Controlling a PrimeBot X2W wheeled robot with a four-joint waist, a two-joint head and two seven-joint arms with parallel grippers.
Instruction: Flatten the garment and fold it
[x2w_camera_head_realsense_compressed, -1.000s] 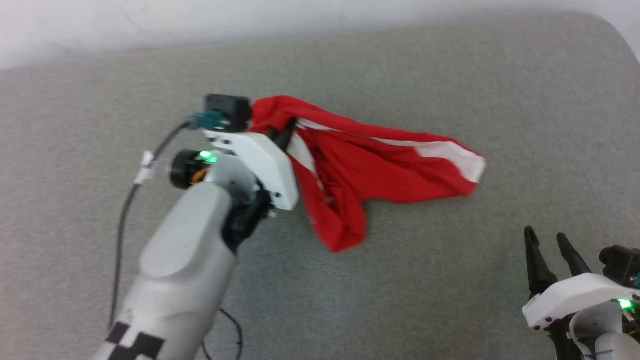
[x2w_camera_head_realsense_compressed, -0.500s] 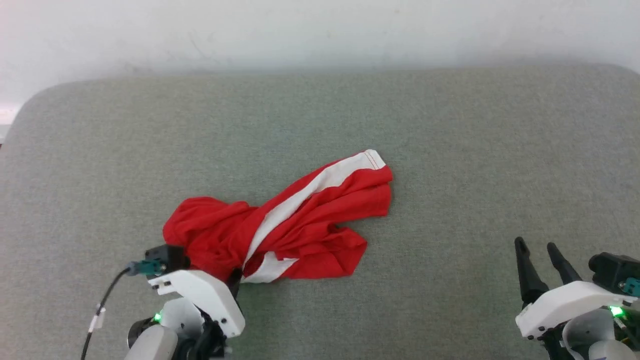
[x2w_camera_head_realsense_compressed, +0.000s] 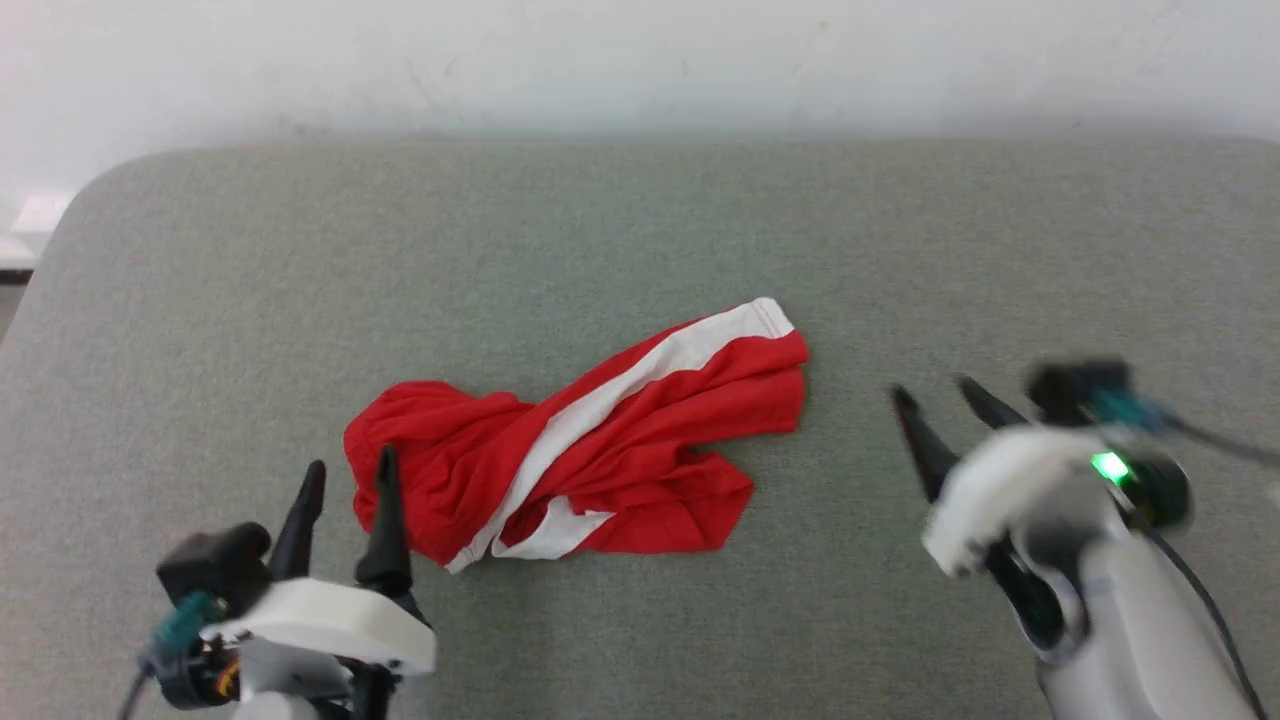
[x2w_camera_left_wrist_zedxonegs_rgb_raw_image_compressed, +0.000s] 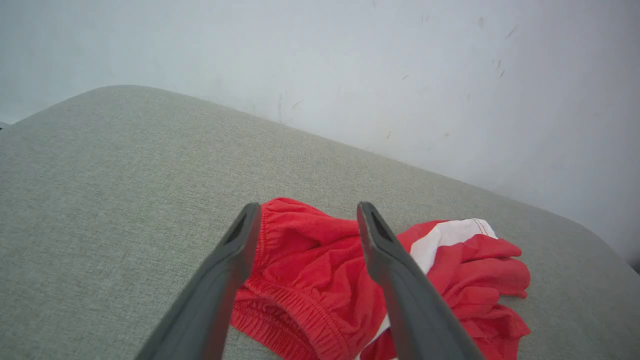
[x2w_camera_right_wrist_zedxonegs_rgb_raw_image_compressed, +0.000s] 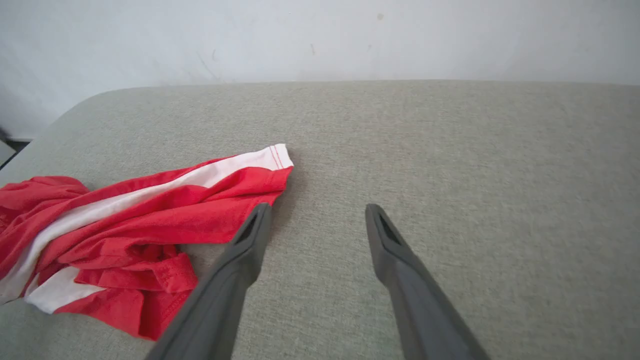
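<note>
Crumpled garment lies between left hand and right hand, nearer the left

— What are the shorts like?
— Soft, matt red cloth, wrinkled, with a white stripe and a puckered waistband.
— And under them?
— The table wears grey woven cloth, coarse and matt. My fingers look like dark, smooth, matt plastic. The far wall is matt white, scuffed.

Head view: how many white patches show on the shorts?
2: a long stripe running diagonally from the far-right hem across the shorts, and a small patch at the near edge. Crumpled folds may hide more.
</note>
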